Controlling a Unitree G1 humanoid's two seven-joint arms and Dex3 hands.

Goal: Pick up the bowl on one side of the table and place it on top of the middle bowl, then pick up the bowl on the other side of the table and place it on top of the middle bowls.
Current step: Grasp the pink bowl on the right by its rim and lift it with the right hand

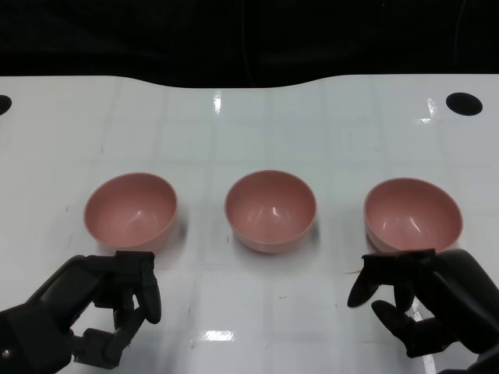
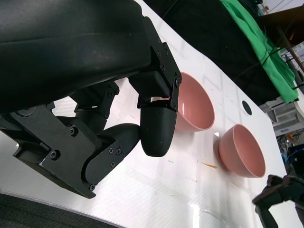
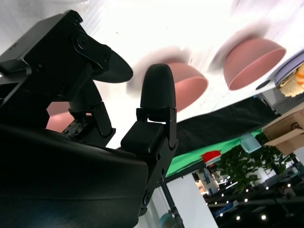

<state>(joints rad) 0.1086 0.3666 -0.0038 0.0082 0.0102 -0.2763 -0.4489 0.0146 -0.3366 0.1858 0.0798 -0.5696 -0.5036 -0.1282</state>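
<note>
My left hand [image 1: 101, 308]: low at the near left of the white table [image 1: 327, 132], fingers [image 1: 144, 292] curled loosely with gaps between them — nothing in them. It sits just short of the left bowl and is not touching it.

Left bowl [image 1: 131, 210]: pink, upright, open side up, on the table just beyond my left hand. Its near rim lies close to my fingertips, with a sliver of table between.

Middle bowl [image 1: 270, 209]: same pink, upright, standing alone on the table between the other two, well apart from both. Nothing is stacked in it.

Right bowl [image 1: 412, 215]: pink, upright, on the table just beyond my right hand. My fingers cover its near edge in the head view; I cannot tell whether they touch it.

My right hand [image 1: 425, 300]: low at the near right, fingers [image 1: 362, 288] nearly closed and bent, holding nothing — just starting to open near the right bowl.

Left wrist view: my own fingers [image 2: 156, 128] hang apart over the table, the middle bowl [image 2: 192, 102] and the right bowl [image 2: 242, 151] beyond them, my right hand [image 2: 280, 194] at the far corner.

Right wrist view: blurred; pink bowls show beyond my parted fingers [image 3: 157, 90].
</note>
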